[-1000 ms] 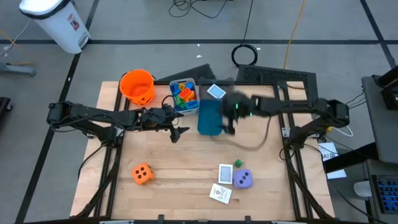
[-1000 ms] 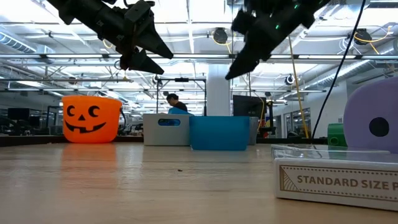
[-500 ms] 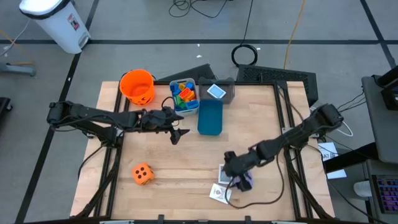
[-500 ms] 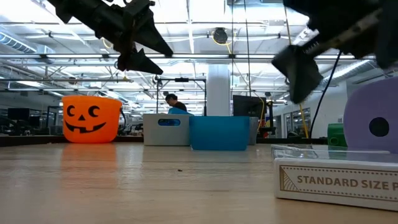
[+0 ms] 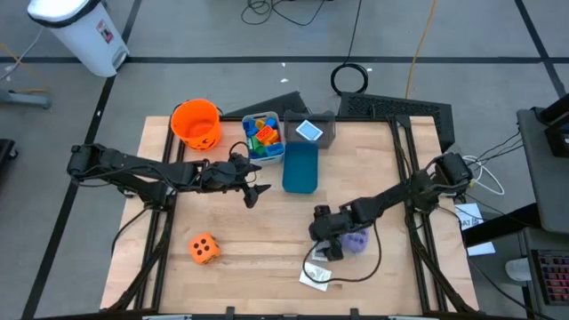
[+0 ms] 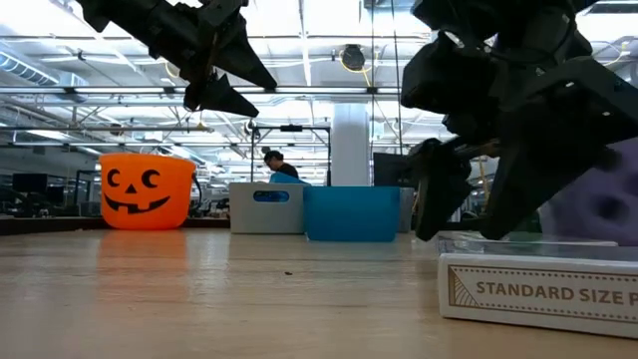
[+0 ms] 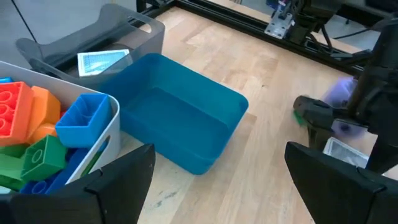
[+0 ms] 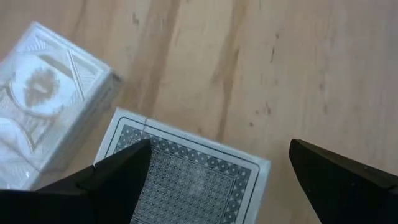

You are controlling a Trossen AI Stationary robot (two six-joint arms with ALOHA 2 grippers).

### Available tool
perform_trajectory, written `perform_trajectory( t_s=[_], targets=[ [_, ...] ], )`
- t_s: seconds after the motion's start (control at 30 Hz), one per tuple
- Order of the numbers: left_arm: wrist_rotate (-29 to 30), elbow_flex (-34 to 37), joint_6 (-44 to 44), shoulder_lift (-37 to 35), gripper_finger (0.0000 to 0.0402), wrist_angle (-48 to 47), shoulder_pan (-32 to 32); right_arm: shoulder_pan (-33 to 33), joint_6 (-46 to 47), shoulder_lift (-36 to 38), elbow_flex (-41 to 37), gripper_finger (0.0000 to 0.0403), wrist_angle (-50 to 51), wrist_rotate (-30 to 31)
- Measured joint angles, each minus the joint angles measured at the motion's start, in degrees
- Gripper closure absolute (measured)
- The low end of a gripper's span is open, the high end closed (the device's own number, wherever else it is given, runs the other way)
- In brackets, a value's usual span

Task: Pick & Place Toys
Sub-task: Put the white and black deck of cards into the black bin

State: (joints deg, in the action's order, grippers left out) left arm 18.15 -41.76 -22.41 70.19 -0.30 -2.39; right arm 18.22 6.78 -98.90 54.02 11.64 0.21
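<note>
My right gripper (image 5: 324, 246) is open and low over the table's near right part. Its fingers stand on either side of a flat card with a patterned grey back (image 8: 186, 186), which lies on the wood. A white card box (image 8: 43, 118) lies beside it, and a purple die (image 5: 357, 240) is just to the gripper's right. An orange dotted die (image 5: 204, 248) sits at the near left. My left gripper (image 5: 255, 190) is open and empty, hovering left of the blue bin (image 5: 300, 167).
At the far middle, a white bin (image 5: 263, 138) holds several coloured blocks and a grey bin (image 5: 309, 131) holds a picture card. An orange pumpkin bucket (image 5: 196, 123) stands at the far left. The blue bin shows empty in the left wrist view (image 7: 180, 118).
My right gripper has swung from above the blue bin toward the table's near right part and come down over the card beside the purple die. In the last half second it has sunk lower there.
</note>
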Motion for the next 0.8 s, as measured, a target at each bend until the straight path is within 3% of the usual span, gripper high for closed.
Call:
perform_trajectory(
  t_s=[0.07,0.2,0.4,0.5,0.63,0.8],
  targets=[
    [0.0,0.0,0.0,0.0,0.0037,-0.2,0.0,-0.76,-1.16,-0.04,0.09,0.0028,2.62,0.41],
    [0.0,0.0,0.02,0.0,0.0037,-0.43,0.0,-1.42,-5.12,1.12,0.07,0.0028,5.69,7.89],
    [0.0,0.0,0.04,0.0,0.0037,-0.54,0.0,-1.58,-9.26,4.65,-0.33,0.0028,5.59,25.12],
    [0.0,0.0,0.04,0.0,0.0037,-0.79,0.0,-1.86,-6.61,7.44,-0.37,0.0028,5.35,25.42],
    [0.0,0.0,0.04,0.0,0.0037,-0.96,0.0,-2.69,3.88,10.6,-0.28,0.0028,5.7,18.65],
    [-0.01,0.0,-0.2,0.0,0.0037,-0.99,0.0,-3.23,10.87,11.95,-0.26,0.0028,10.69,17.39]
  ],
)
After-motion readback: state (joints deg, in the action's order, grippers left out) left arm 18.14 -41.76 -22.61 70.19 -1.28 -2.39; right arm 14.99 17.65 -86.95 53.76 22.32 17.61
